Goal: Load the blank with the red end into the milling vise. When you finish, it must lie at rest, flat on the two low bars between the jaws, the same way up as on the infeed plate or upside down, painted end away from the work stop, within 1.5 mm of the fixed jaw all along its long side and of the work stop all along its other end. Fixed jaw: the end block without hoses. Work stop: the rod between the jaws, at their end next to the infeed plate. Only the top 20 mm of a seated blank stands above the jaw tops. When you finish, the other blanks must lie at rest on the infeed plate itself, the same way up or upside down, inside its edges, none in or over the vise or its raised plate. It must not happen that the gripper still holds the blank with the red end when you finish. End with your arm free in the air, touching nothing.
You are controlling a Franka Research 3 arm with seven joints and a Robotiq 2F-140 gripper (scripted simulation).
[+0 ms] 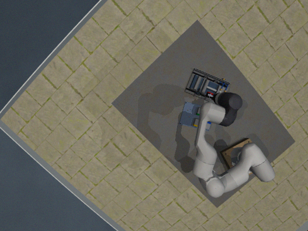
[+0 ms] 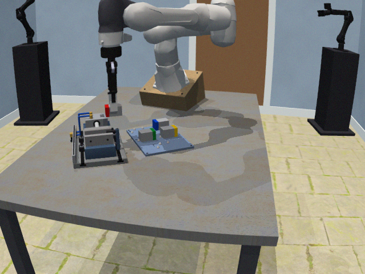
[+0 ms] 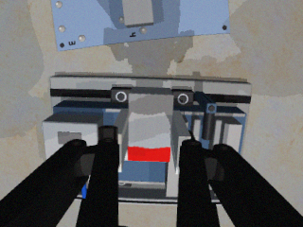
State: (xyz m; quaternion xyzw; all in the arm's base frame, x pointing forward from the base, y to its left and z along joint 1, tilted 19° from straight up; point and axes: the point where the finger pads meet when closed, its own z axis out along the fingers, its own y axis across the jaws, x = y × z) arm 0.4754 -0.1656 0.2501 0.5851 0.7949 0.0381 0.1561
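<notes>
Red-ended blank gripped in the pincer, we are carrying it over the vise below; next, we are judging, comes squaring between jaws, then lowering.

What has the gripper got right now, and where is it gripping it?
The gripper holds the red-ended blank, its pads on the two opposite long sides, red end left uncovered.
</notes>
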